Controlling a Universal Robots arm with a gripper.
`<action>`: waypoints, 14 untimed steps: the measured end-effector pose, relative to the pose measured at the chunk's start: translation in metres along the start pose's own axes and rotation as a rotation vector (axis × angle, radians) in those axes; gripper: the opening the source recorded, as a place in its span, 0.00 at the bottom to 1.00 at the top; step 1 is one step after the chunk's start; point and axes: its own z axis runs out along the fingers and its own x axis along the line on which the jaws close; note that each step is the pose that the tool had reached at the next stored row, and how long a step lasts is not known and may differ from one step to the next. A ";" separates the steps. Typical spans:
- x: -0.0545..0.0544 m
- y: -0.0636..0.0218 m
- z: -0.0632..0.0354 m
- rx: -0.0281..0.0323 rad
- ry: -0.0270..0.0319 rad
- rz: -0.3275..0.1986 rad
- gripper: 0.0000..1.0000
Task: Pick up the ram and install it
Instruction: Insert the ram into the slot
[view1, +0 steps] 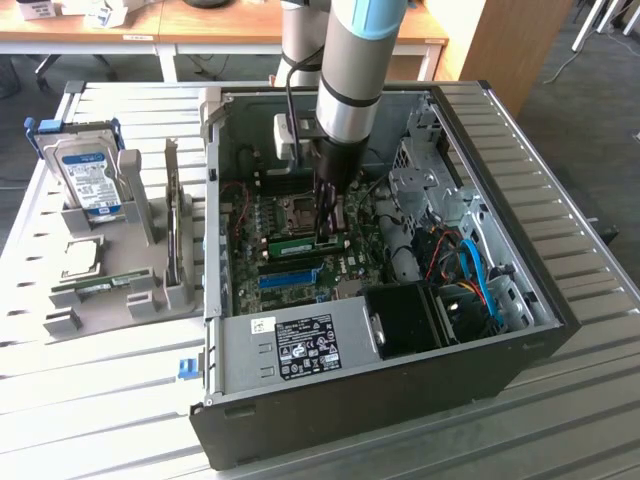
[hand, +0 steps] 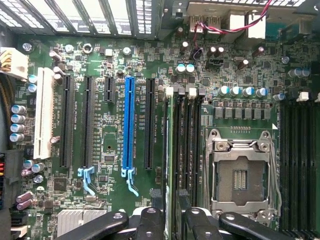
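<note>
The ram (view1: 291, 244) is a thin green stick standing on edge in a memory slot of the motherboard (view1: 270, 215), inside the open computer case. In the wrist view the ram (hand: 176, 145) runs edge-on along the slot beside the CPU socket (hand: 242, 175). My gripper (view1: 327, 233) reaches straight down into the case and sits at one end of the stick. Its black fingers (hand: 150, 222) close in on both sides of the ram, and my gripper (hand: 172, 222) appears shut on it.
The case wall (view1: 300, 345) and drive cage (view1: 430, 180) hem in the arm. Left of the case in the exterior view, a grey holder (view1: 140, 215) carries a blue-labelled hard drive (view1: 88, 180) and a second green stick (view1: 100, 287). A blue slot (hand: 129, 125) lies beside the memory slots.
</note>
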 end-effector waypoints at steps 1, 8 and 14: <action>0.000 0.0000 0.0008 0.0000 0.0000 0.000 0.25; 0.000 -0.0001 0.0031 0.0000 0.0001 0.000 0.25; 0.000 -0.0001 0.0038 0.0000 -0.0001 0.000 0.25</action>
